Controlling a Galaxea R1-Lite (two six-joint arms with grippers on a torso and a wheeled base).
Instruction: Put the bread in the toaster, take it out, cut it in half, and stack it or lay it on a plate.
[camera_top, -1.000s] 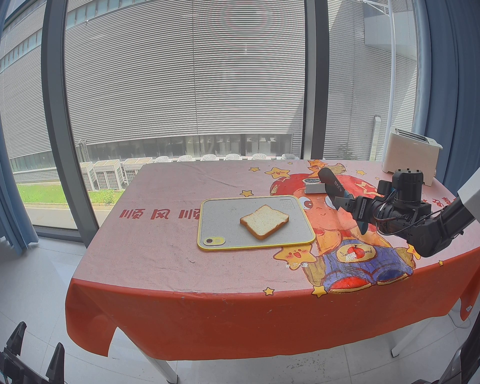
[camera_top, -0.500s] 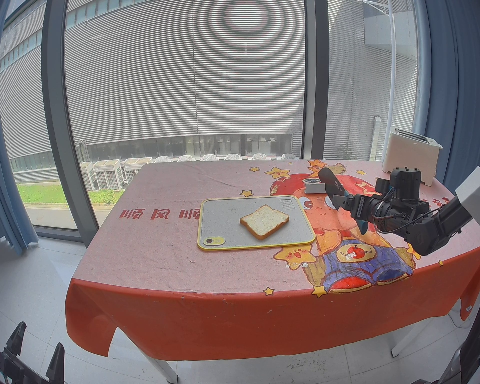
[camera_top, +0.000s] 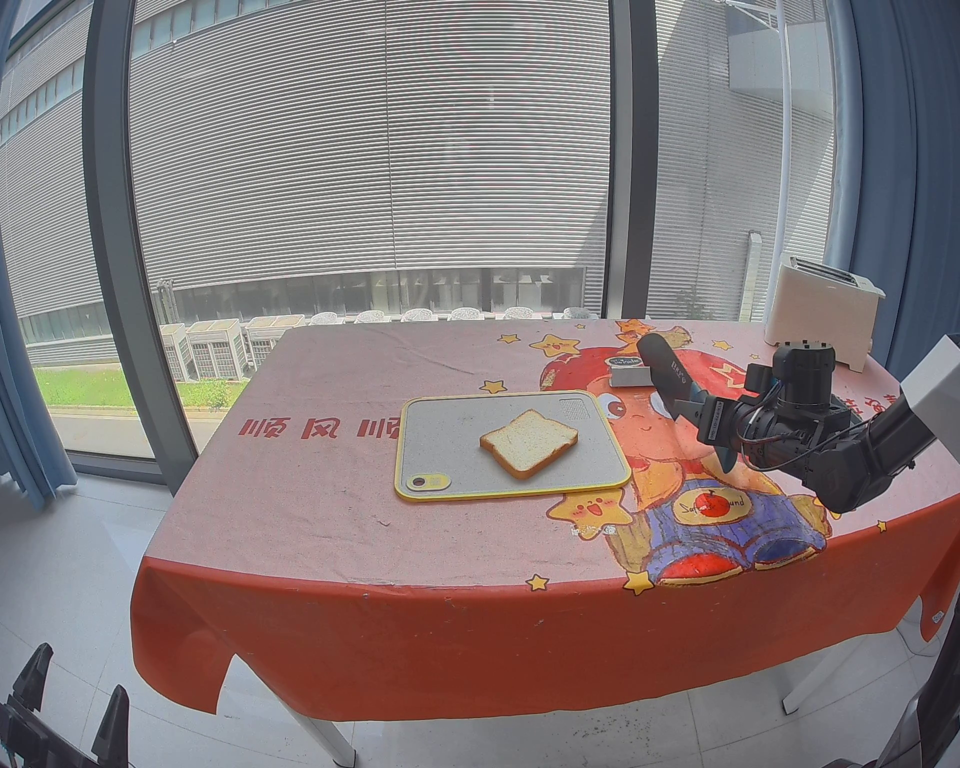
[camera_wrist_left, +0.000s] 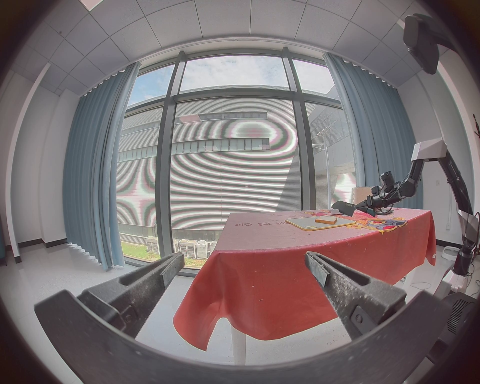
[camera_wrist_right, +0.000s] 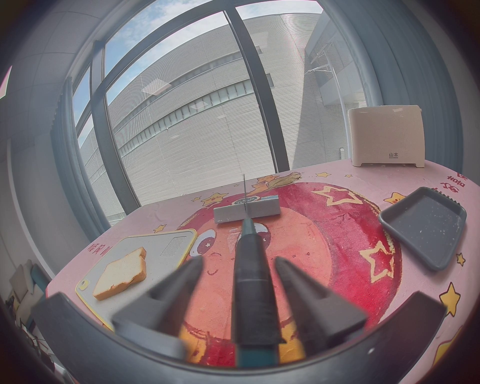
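Observation:
A slice of bread (camera_top: 528, 442) lies flat on the grey, yellow-rimmed cutting board (camera_top: 450, 460) at the middle of the table. The cream toaster (camera_top: 822, 308) stands at the far right corner. In the right wrist view, a knife with a dark handle (camera_wrist_right: 252, 290) rests with its thin blade in a grey holder block (camera_wrist_right: 247, 208). My right gripper (camera_wrist_right: 240, 265) is closing, one finger on each side of the handle. In the head view it (camera_top: 668, 385) hovers just right of the board. My left gripper (camera_wrist_left: 244, 260) hangs open low beside the table.
A dark grey square plate (camera_wrist_right: 422, 225) sits on the tablecloth on the near side of the toaster (camera_wrist_right: 386, 136). The red cloth (camera_top: 300, 500) has bare room left of and in front of the board. Large windows stand behind the table.
My right arm has barely moved. The bread, board and left arm have stayed put.

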